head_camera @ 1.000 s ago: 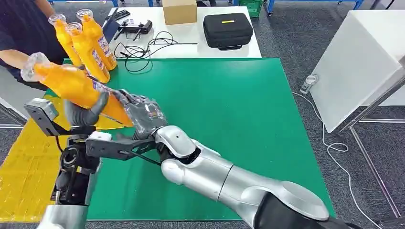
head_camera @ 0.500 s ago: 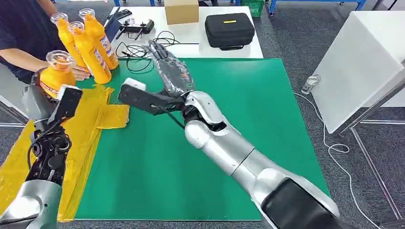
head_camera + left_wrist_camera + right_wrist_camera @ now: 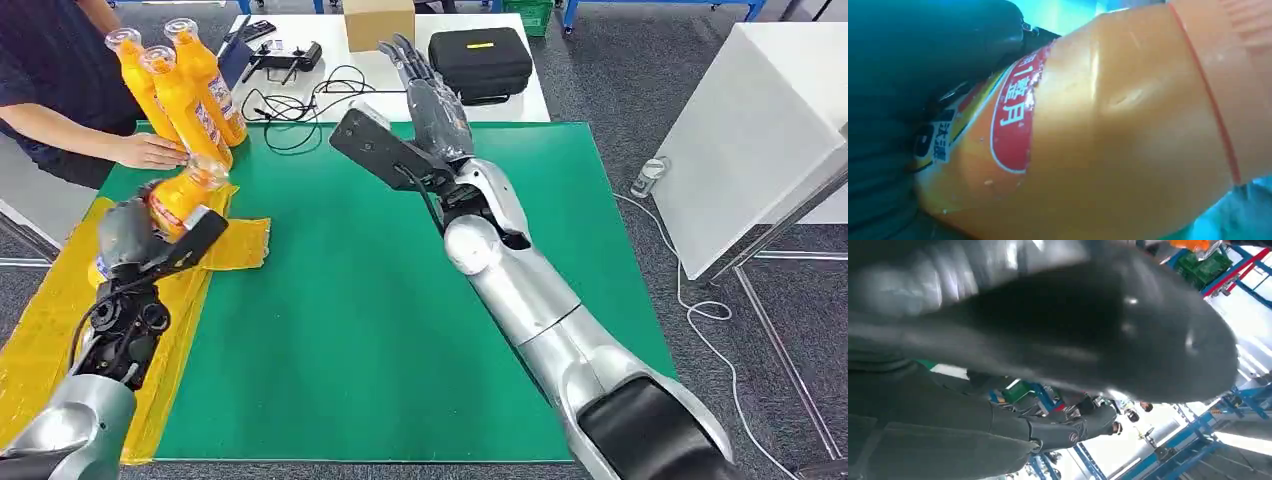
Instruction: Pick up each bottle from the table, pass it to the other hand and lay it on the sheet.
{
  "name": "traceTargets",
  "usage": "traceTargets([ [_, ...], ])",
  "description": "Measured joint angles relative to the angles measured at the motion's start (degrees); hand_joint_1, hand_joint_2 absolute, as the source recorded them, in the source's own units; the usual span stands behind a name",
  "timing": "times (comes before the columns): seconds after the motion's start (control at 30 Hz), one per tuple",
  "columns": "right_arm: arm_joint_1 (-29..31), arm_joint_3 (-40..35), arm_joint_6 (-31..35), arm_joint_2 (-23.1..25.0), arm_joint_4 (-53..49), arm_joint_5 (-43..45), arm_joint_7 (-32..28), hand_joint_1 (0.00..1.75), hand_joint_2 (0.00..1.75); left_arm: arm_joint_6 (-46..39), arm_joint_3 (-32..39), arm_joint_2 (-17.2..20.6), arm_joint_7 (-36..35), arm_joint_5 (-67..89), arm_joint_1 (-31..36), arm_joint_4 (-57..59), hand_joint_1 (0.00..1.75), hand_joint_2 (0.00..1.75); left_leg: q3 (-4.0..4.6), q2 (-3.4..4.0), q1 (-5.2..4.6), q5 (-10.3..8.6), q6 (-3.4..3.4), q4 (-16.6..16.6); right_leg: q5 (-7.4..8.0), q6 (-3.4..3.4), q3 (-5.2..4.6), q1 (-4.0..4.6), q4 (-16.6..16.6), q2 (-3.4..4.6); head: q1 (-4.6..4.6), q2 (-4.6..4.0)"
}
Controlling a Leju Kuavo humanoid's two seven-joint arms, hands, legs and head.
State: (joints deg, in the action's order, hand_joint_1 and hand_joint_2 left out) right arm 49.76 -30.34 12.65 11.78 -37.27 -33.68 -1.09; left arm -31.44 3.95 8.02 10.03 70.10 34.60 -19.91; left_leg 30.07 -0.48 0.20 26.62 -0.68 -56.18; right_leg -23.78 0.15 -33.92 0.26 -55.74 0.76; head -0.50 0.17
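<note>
A green-topped desk [image 3: 400, 300] is carrying a yellow sheet [image 3: 60, 330] draped over its left edge, and three orange bottles [image 3: 185, 95] are standing upright at its far-left corner.

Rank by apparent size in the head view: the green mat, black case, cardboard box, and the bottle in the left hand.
1. Green mat, by far the largest.
2. Black case.
3. Bottle and cardboard box: unsure. The left hand covers part of the bottle, the box is cropped, and the bottle sits nearer the camera.

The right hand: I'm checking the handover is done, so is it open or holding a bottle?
Open. The right hand is raised with fingers spread and nothing in it; the left hand holds the orange bottle.
</note>
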Motion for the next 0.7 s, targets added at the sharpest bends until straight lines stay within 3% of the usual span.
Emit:
traceTargets([
  [0.17,-1.97,1.86,-1.44,-0.76,-2.03,-1.57,-0.79,0.0,0.0,7.01,-5.16,-0.83,-0.68,3.12,-2.92,1.9,1.75,1.75,0.0,0.11,0.0,0.0,0.0,0.0,0.0,0.0,-0.01,0.0,0.0,0.06,-0.04,-0.02],
  [0.7,-3.67,2.99,-1.59,-1.2,-3.52,-2.05,-1.0,0.0,0.0,8.67,-8.52,-0.85,0.07,2.62,-3.16,3.39,1.75,1.75,-0.03,0.07,0.0,0.0,0.0,0.01,0.0,0.0,0.03,-0.01,-0.03,0.02,0.0,0.0],
])
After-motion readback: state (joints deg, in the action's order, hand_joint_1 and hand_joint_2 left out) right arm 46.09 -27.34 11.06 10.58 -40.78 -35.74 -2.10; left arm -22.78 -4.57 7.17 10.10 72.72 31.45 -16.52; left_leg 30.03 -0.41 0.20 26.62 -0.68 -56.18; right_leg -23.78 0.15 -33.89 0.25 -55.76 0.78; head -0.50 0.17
